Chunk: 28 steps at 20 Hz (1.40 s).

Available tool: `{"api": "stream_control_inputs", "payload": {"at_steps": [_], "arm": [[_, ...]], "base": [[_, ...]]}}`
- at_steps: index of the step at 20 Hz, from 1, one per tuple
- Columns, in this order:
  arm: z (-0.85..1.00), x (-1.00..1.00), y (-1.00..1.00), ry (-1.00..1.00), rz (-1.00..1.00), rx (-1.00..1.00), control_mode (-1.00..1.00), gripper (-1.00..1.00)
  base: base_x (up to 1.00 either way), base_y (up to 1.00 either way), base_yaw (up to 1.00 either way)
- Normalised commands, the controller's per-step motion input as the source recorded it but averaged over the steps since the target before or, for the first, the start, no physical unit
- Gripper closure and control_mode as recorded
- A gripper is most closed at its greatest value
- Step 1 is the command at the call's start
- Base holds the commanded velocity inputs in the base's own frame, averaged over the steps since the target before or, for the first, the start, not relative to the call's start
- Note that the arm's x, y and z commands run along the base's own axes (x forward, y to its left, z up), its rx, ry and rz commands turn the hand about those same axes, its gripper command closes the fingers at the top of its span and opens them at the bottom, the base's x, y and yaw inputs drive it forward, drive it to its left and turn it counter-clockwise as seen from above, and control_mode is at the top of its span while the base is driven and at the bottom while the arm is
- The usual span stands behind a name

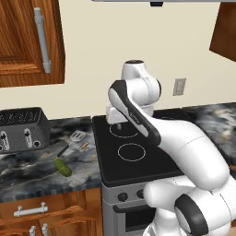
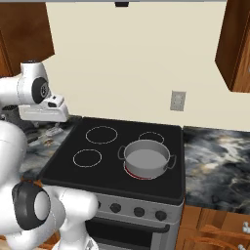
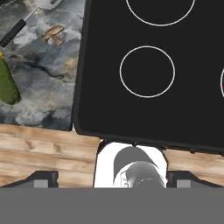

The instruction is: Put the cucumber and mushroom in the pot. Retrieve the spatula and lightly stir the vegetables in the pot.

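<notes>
The cucumber looks like the awkward one: glossy, rounded and probably slick, but stiff and light, so I'd pinch it across the middle of its short width rather than near a tapered end. In the hand view it lies on the marble counter well off to the left of the fingers, with the mushroom further up that same side. The mushroom is tiny, and I'd guess soft, so a gentle close over the cap. The spatula lies just past both; its thin black handle is the obvious place to hold.

The pot sits on the stove, far from the hand, and its pale inside is empty.

As for the gripper, the fingers are spread wide open. Nothing seems held.
</notes>
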Motion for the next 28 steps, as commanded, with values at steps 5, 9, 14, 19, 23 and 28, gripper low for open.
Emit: {"api": "stream_control_inputs", "payload": {"at_steps": [5, 9, 14, 19, 23, 28], "arm": [[-0.67, -0.11, 0.73, -0.04, 0.06, 0.02, -1.00, -1.00], [-0.65, -0.12, 0.59, -0.17, 0.12, 0.05, -1.00, -1.00], [-0.42, 0.03, 0.50, -0.19, 0.11, 0.09, -1.00, -1.00], [-0.25, 0.08, 0.48, -0.18, 0.14, 0.09, -1.00, -1.00], [-0.17, 0.07, 0.55, -0.03, 0.16, 0.03, -1.00, -1.00], [-0.04, 0.13, 0.67, 0.06, 0.18, -0.01, -1.00, -1.00]], "base": [[0.00, 0.00, 0.00], [0.00, 0.00, 0.00], [0.00, 0.00, 0.00], [0.00, 0.00, 0.00], [0.00, 0.00, 0.00], [0.00, 0.00, 0.00]]}}
